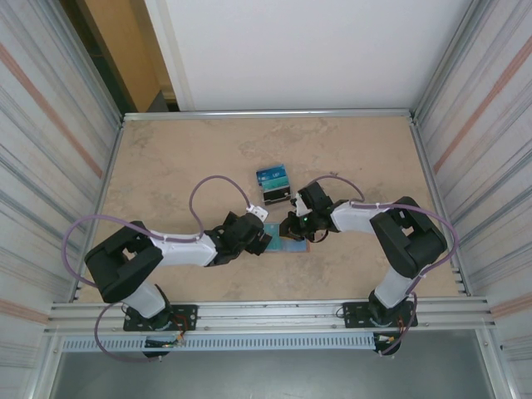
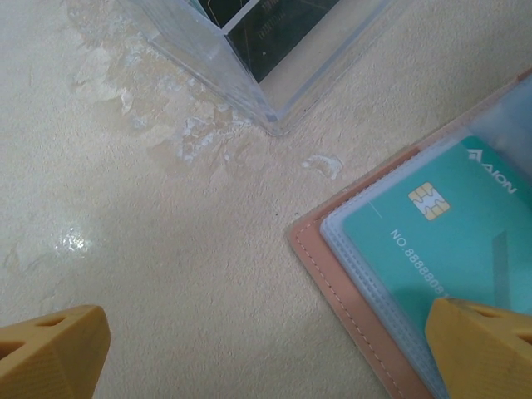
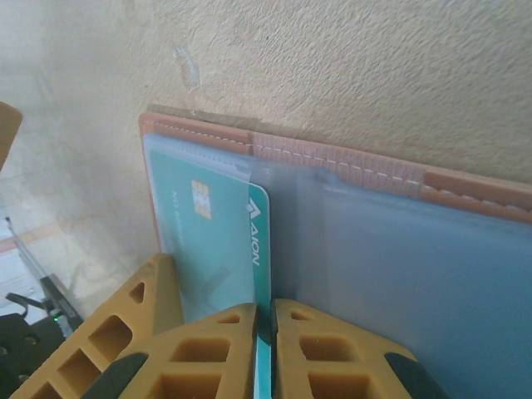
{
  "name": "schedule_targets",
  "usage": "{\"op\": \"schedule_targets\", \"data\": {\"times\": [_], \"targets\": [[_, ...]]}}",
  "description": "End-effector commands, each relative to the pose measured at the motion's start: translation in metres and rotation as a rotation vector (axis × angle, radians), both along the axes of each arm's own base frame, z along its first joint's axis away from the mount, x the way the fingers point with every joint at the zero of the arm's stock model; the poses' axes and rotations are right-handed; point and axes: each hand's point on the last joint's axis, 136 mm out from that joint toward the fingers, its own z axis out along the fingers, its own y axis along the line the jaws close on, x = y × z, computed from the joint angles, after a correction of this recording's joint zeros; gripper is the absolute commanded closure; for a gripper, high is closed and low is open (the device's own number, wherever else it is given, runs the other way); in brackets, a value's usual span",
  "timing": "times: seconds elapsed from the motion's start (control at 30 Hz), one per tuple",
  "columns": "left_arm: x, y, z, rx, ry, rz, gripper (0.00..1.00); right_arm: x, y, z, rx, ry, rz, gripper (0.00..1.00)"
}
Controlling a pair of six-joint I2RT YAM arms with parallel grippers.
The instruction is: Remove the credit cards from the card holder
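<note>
The card holder [image 3: 465, 274] lies open and flat near the middle of the counter [image 3: 374, 75], between the 2 hands; a teal card [image 3: 208, 224] sits in its left pocket. The right hand [image 3: 266, 320] is the nearer one; its fingers are pressed almost together, clamped on the card's long side edge, with a teal sliver showing between them. The card's long axis runs straight away from that hand toward the holder's stitched far edge; the pull, as I judge it, must come sideways to the right, out of the pocket's open side. The left hand [image 2: 266, 341] has its fingers wide apart, gripping nothing; 1 finger [image 2: 482, 349] hovers over the holder's corner, contact unclear, near a clear stand [image 2: 249, 58].
</note>
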Motion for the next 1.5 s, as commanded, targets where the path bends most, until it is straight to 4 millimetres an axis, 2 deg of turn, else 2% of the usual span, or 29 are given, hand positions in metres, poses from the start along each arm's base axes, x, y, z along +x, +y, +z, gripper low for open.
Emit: {"op": "schedule_targets", "data": {"times": [0.0,0.33,0.57,0.8,1.1,1.47], "targets": [[-0.009,-0.001,-0.003,0.023,0.031,-0.018,0.01,-0.003,0.014,0.010,0.095,0.012,0.024,0.87],[-0.010,-0.003,-0.003,0.021,0.033,-0.020,0.01,-0.002,0.020,0.013,0.142,0.015,0.029,0.85],[-0.011,-0.001,-0.002,0.028,0.029,-0.014,0.01,-0.002,0.018,0.010,0.143,0.021,0.016,0.91],[-0.009,0.007,0.001,0.053,0.014,0.009,0.01,-0.001,0.004,0.006,0.100,0.019,-0.006,1.00],[-0.009,0.008,0.000,0.068,0.015,0.005,0.01,0.000,-0.013,-0.002,0.000,0.024,-0.007,1.00],[-0.010,0.010,0.000,0.079,0.014,0.006,0.01,0.001,-0.023,0.002,-0.067,0.001,0.003,1.00]]}}
